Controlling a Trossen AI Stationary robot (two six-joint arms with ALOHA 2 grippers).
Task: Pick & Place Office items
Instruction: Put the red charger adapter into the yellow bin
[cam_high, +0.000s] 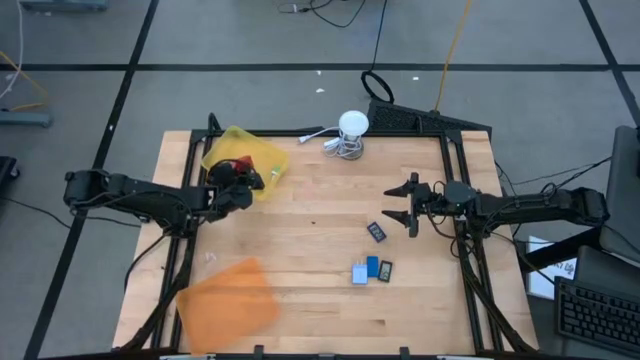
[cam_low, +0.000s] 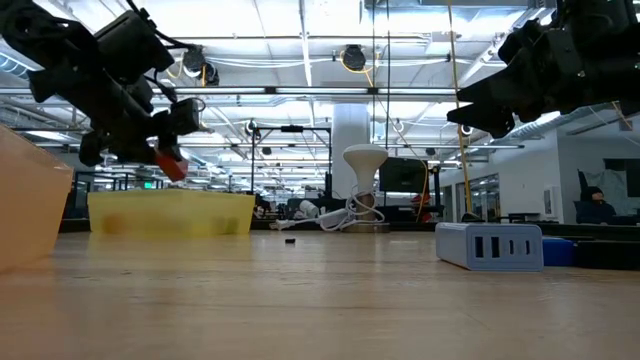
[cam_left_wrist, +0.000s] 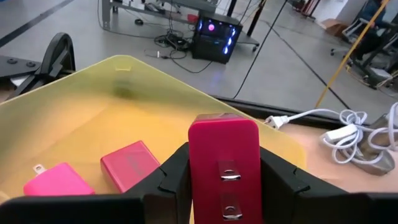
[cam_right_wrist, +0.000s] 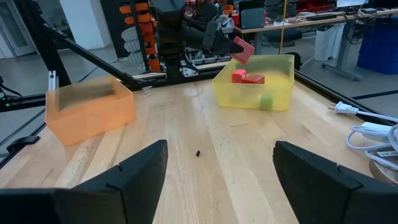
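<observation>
Red charger block (cam_left_wrist: 224, 163) sits clamped between my left gripper's (cam_left_wrist: 222, 180) two dark fingers, prongs facing the wrist camera, the jaws narrowed onto its sides. In the high view that left gripper (cam_high: 236, 180) hangs over the near edge of the yellow tray (cam_high: 268, 155), and the low view shows the red piece (cam_low: 171, 166) lifted above the tray's rim (cam_low: 170, 212), clear of it. Inside the yellow tray I can see two more pieces lying on the floor: a darker red one (cam_left_wrist: 129, 165) and a pink one (cam_left_wrist: 57, 180) with small prongs at its end, just beside each other.

My right gripper (cam_high: 405, 203) hovers above the table (cam_high: 320, 250) on the other side with its jaws standing wide and nothing between them; the right wrist view shows bare wood between its fingers (cam_right_wrist: 130, 177). Near it lies a dark grey piece (cam_high: 377, 231), and farther toward the front edge a small cluster: a pale blue piece (cam_high: 359, 273), a blue one (cam_high: 372, 266) and a dark one (cam_high: 386, 270), close together. The orange tray (cam_high: 228, 297) rests at the front left corner, well apart from the yellow tray. A white round object with its coiled cable (cam_high: 349, 132) stands at the back of the table.
</observation>
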